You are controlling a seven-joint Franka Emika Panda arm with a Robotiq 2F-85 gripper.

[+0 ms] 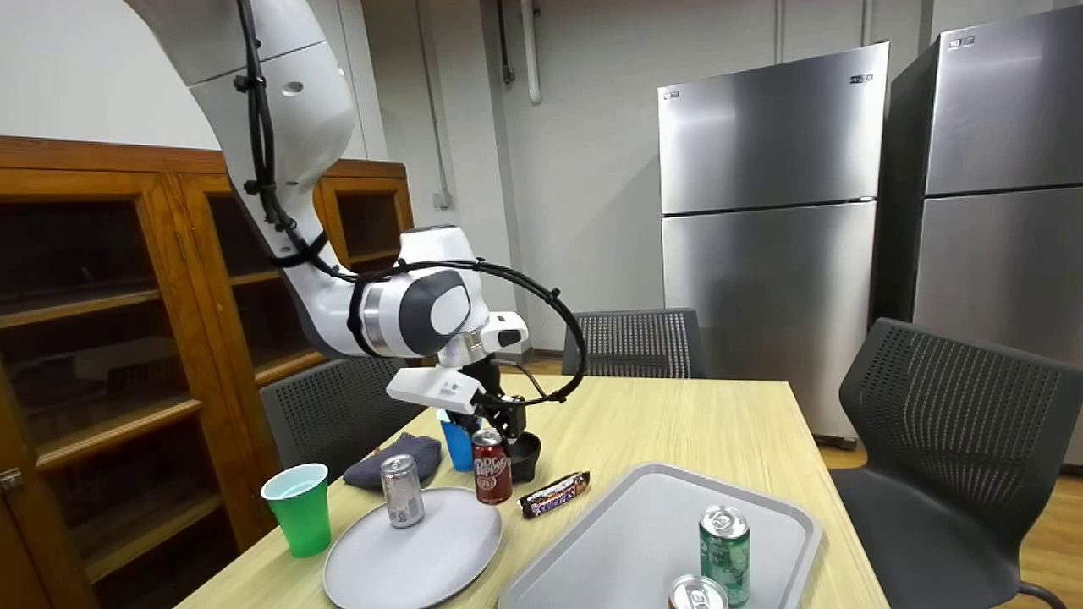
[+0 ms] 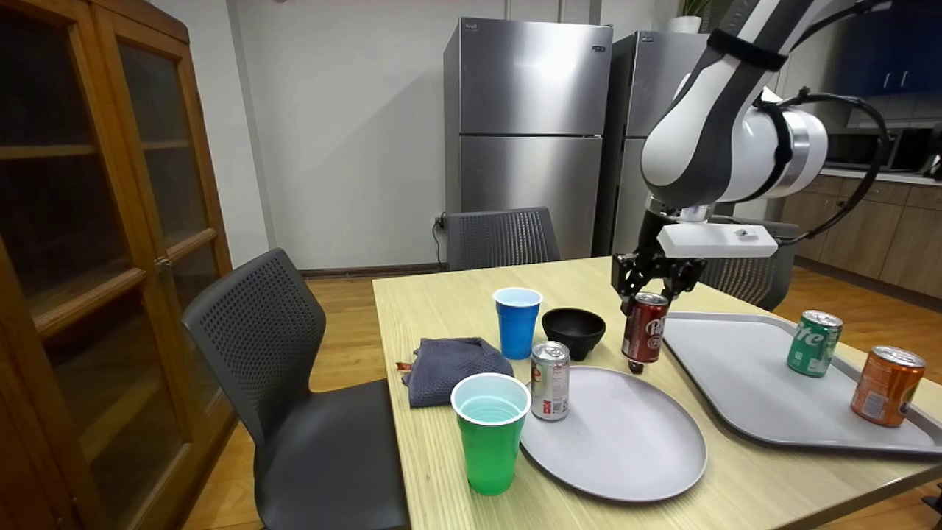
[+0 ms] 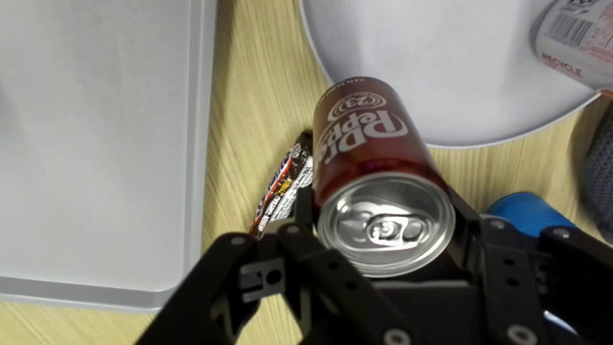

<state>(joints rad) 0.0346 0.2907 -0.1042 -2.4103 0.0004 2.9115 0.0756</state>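
Observation:
My gripper [image 2: 657,294] has its fingers on both sides of a dark red Dr Pepper can [image 2: 645,329], near its silver lid. In the wrist view the fingers [image 3: 384,211] press against the can [image 3: 368,134]. The can tilts slightly and seems to hang a little above the table, over a Snickers bar [image 2: 635,366]. The bar also shows in the wrist view [image 3: 282,191], partly hidden by the can. A black bowl [image 1: 526,457] and a blue cup [image 1: 457,444] stand close behind the can. A round grey plate [image 1: 423,558] bearing a silver can [image 1: 401,491] lies nearby.
A grey tray [image 2: 743,383] with a green can [image 2: 815,342] and an orange can [image 2: 888,386] lies beside the plate. A green cup [image 2: 491,442] and a dark folded cloth [image 2: 455,368] are near the table edge. Chairs [image 2: 294,397] stand around the table.

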